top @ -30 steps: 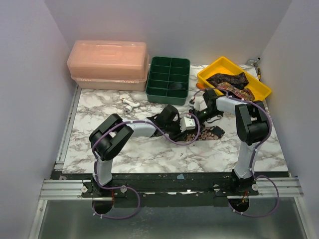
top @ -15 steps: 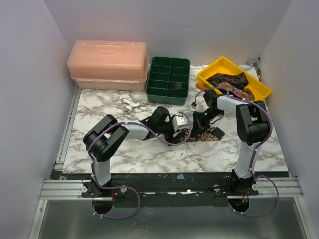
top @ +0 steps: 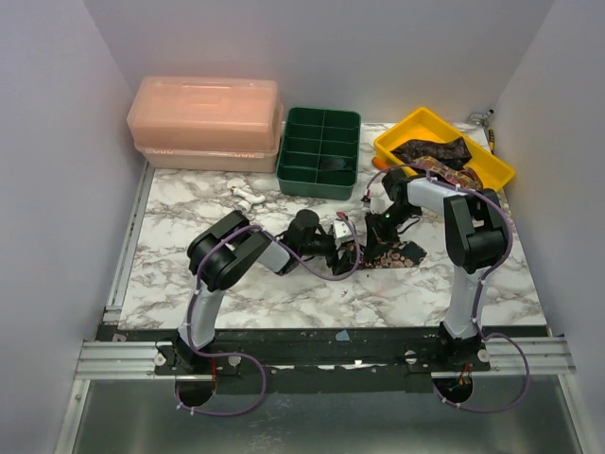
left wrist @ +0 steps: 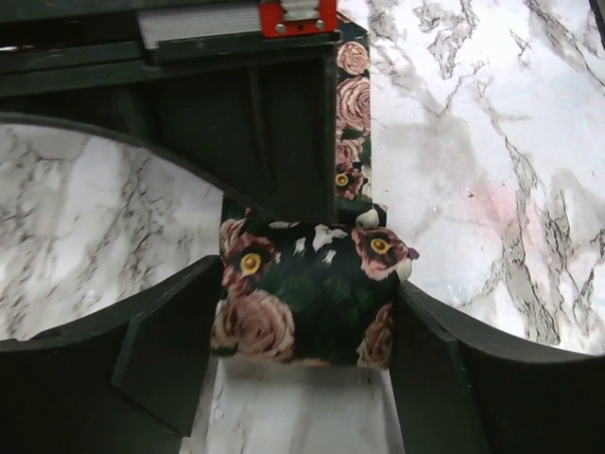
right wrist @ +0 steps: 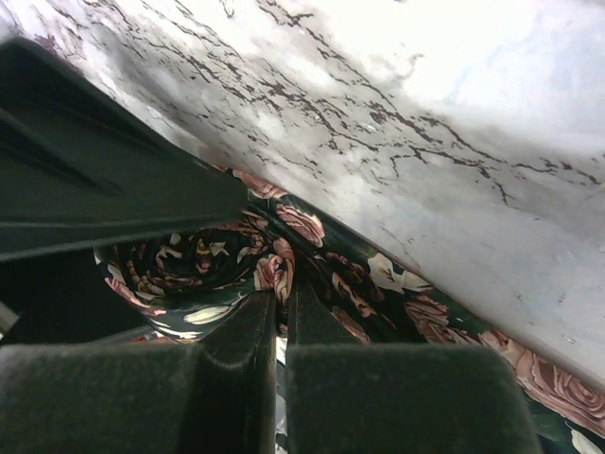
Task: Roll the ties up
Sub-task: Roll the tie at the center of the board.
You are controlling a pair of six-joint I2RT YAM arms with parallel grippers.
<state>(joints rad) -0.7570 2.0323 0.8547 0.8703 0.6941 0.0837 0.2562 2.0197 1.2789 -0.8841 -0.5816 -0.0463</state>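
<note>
The left end effector [left wrist: 307,326] was closing on the rolled tie [left wrist: 302,293] at frame centre; the right end effector [right wrist: 282,322] pinched its flat part.

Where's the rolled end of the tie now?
Top view, centre of the table: the tie roll sits in the jaws of the left gripper, its flat tail running right.

Top camera high behind my bases, looking down on whole table [top: 180,194]. Both wrist cameras close, low, facing same rolled tie [left wrist: 307,303] from opposite sides.
</note>
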